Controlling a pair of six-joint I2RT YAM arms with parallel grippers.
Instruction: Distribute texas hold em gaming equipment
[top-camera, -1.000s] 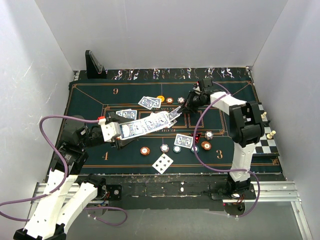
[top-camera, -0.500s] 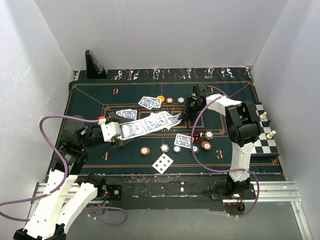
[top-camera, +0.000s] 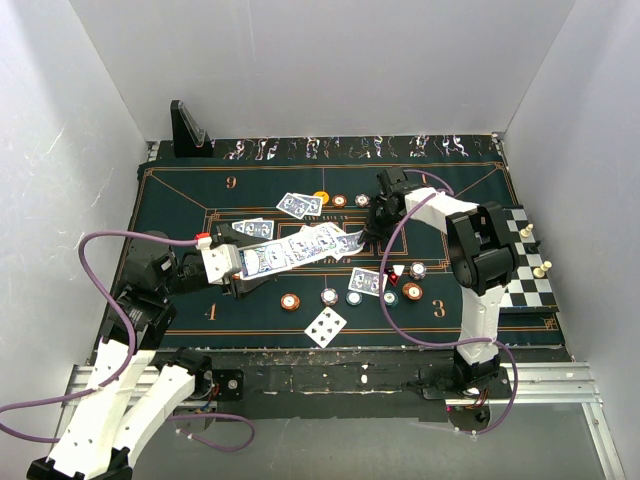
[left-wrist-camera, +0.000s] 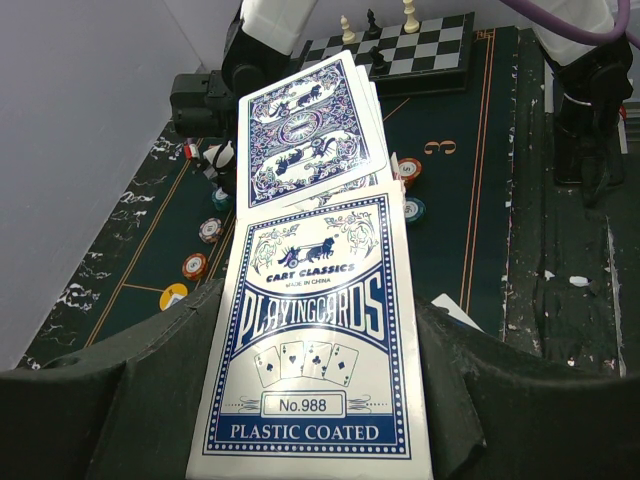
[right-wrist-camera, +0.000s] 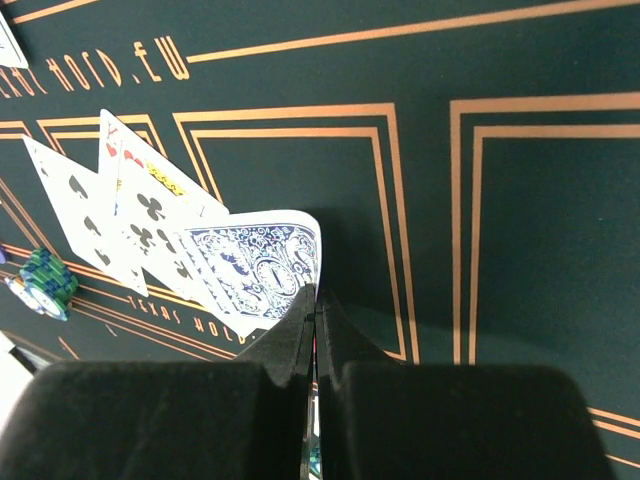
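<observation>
My left gripper (top-camera: 240, 268) is shut on a blue-and-white playing card box (left-wrist-camera: 320, 330), held above the green felt. Blue-backed cards (top-camera: 312, 243) fan out of the box towards the right; they also show in the left wrist view (left-wrist-camera: 310, 130). My right gripper (top-camera: 372, 225) is just over the felt, jaws closed (right-wrist-camera: 314, 292) beside a blue-backed card (right-wrist-camera: 255, 270) that it seems to pinch. Face-up cards (right-wrist-camera: 130, 220) lie behind it. Chips lie on the felt: orange (top-camera: 290, 301), white (top-camera: 329, 296), teal (top-camera: 354, 298), yellow (top-camera: 321, 196).
Blue-backed cards lie on the mat at the back (top-camera: 299, 204), left (top-camera: 253, 228) and near right (top-camera: 366, 281), and a face-up card (top-camera: 325, 327) near the front. A chessboard (top-camera: 528, 270) with pieces sits at the right edge. A black wedge stand (top-camera: 188, 130) is at the back left.
My right gripper has moved down and slightly nearer, close to the felt. The card in it has lowered too. The left arm has stayed put.
</observation>
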